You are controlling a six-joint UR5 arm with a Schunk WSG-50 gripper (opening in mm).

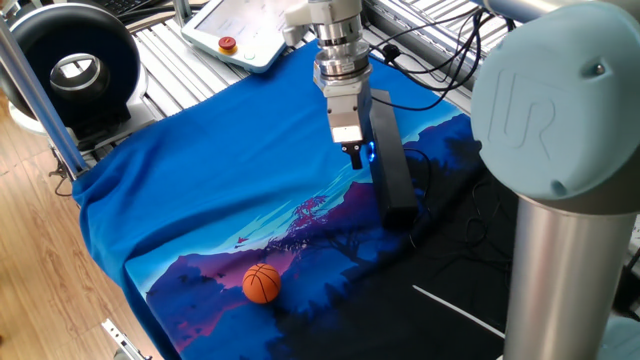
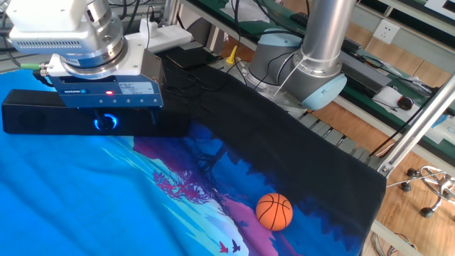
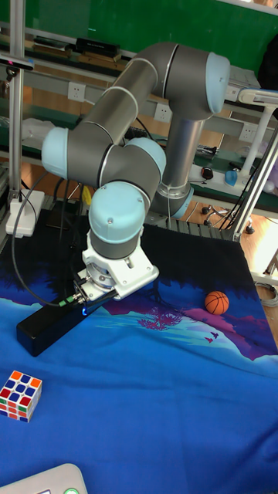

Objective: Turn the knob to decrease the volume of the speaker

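Note:
The speaker (image 2: 43,114) is a long slim black bar lying on the blue cloth; it also shows in the one fixed view (image 1: 392,180) and the tall view (image 3: 48,326). Its knob (image 2: 106,123) glows blue on the side face. My gripper (image 2: 106,115) comes down from above with its dark fingers around the glowing knob (image 1: 369,152), shut on it and leaning slightly. The fingertips are hard to separate from the black speaker. In the tall view the gripper (image 3: 83,307) sits at the speaker's far end, over the blue glow.
An orange ball (image 1: 262,283) lies on the cloth's front part. A Rubik's cube (image 3: 19,395) sits at the near left in the tall view. A round black ring device (image 1: 75,65) and a white pendant (image 1: 235,35) stand beyond the cloth. Cables run behind the speaker.

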